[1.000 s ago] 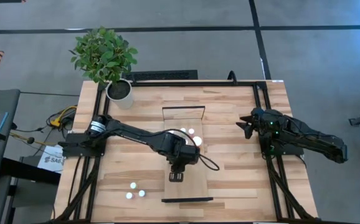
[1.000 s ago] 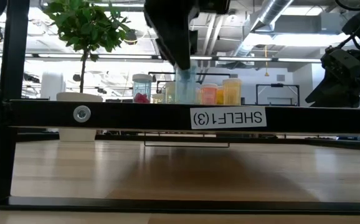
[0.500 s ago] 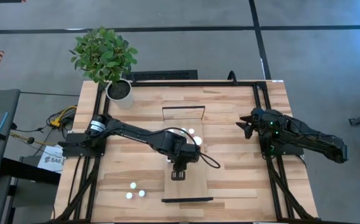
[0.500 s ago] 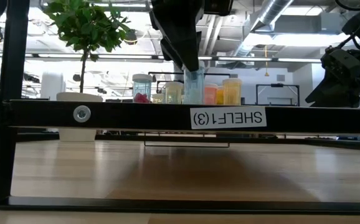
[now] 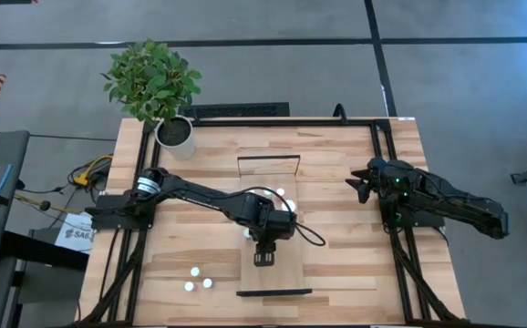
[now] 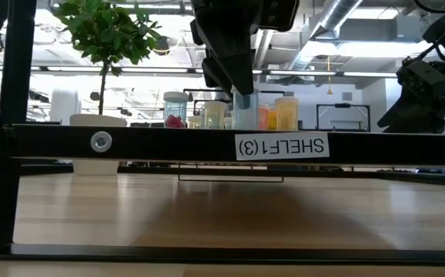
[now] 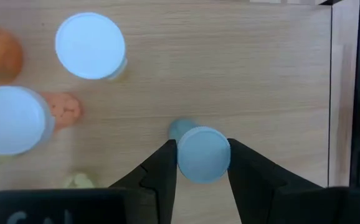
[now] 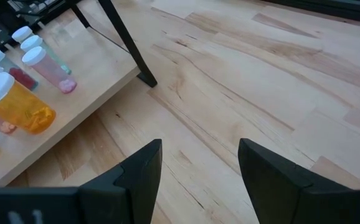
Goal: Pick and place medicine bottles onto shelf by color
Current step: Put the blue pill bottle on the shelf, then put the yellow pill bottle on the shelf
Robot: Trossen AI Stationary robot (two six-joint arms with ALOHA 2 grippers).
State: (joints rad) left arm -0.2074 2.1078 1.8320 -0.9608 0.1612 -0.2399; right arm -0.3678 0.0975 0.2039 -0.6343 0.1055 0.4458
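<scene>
Left hand (image 7: 203, 163) hangs over the shelf (image 5: 286, 271), its two fingers (image 7: 161, 171) closed on a small teal bottle (image 7: 203, 154) with a pale cap, seen from straight above in the left wrist view. Over the last second it has lowered that bottle slightly: in the low view the bottle (image 6: 245, 112) was already among the others, and it is still there, with its base down at the level of the shelf board. From the high view, the left hand (image 5: 263, 257) has barely moved. The grip looks as if it is just beginning to ease, though the fingers touch the cap on both sides.

On the shelf beside it stand a white-capped bottle (image 7: 91, 46) and an orange bottle (image 7: 15, 120); a yellowish one (image 6: 287, 112) and a pink-filled one (image 6: 175, 109) show in the low view. Three more bottles (image 5: 198, 279) wait on the tabletop (image 5: 346, 255), well apart from the shelf.

My judgement is that the placing step is nearly done, and what remains is letting go and lifting clear without tipping the neighbours. Right hand (image 8: 198, 168) waits with fingers parted and holding nothing, over the right side of the tabletop.
</scene>
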